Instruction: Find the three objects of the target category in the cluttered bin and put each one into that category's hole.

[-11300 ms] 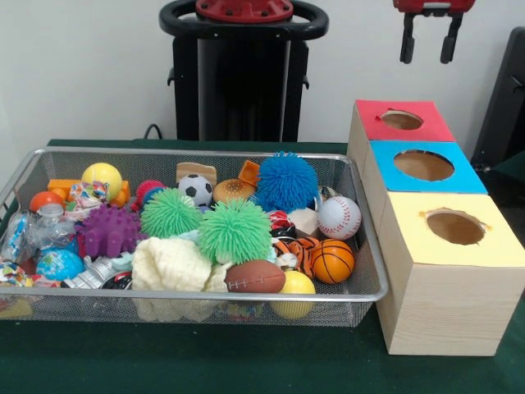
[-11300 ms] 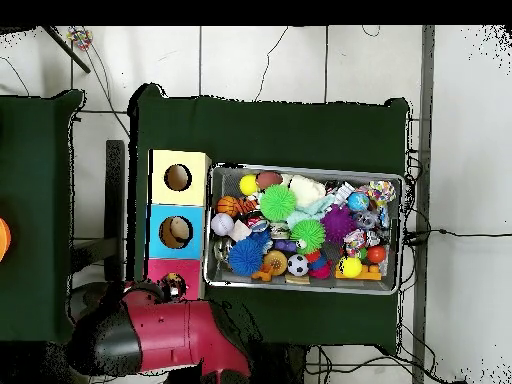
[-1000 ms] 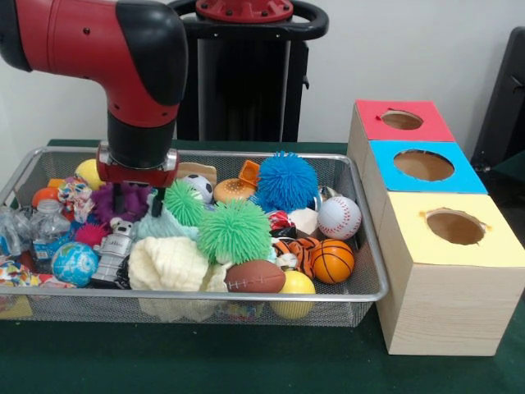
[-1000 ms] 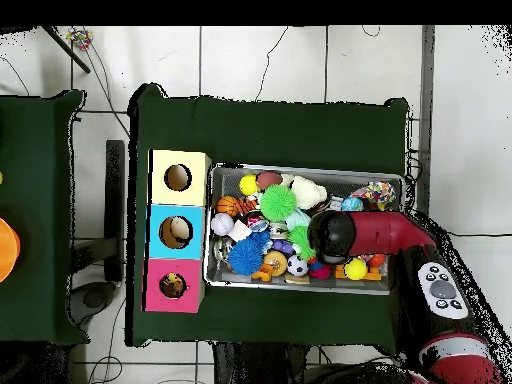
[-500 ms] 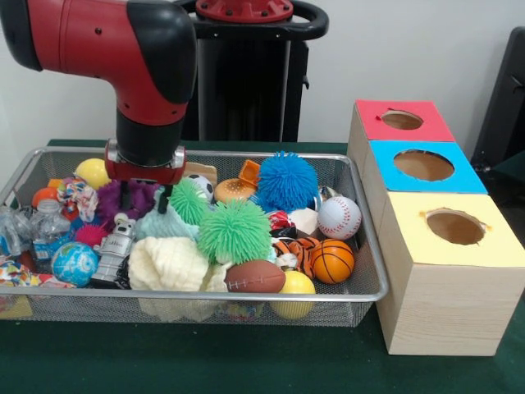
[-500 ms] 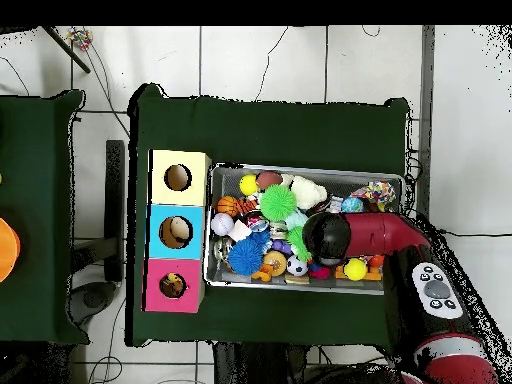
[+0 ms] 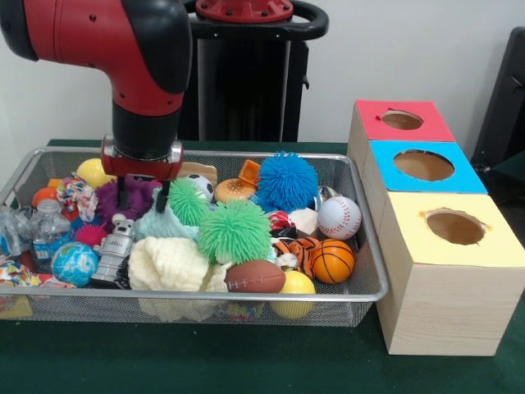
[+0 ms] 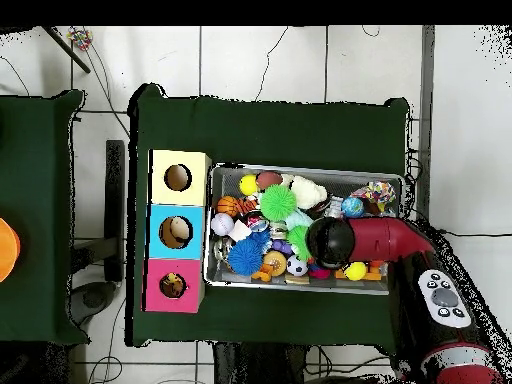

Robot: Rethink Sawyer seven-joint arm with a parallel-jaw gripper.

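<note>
Gripper (image 7: 141,195): centre-left of front view, fingers spread, empty, among purple pom ball (image 7: 135,197) and green pom ball (image 7: 190,202).
Risk: closing here may grab a pom ball; tiger plush (image 7: 294,250) lies well apart, right of centre.

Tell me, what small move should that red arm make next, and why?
Probably shift toward the orange tiger-striped plush, wedged between the football and the basketball. The gripper hangs over the purple spiky ball and pale green toy, neither a plush animal, well away from the striped one.
</note>
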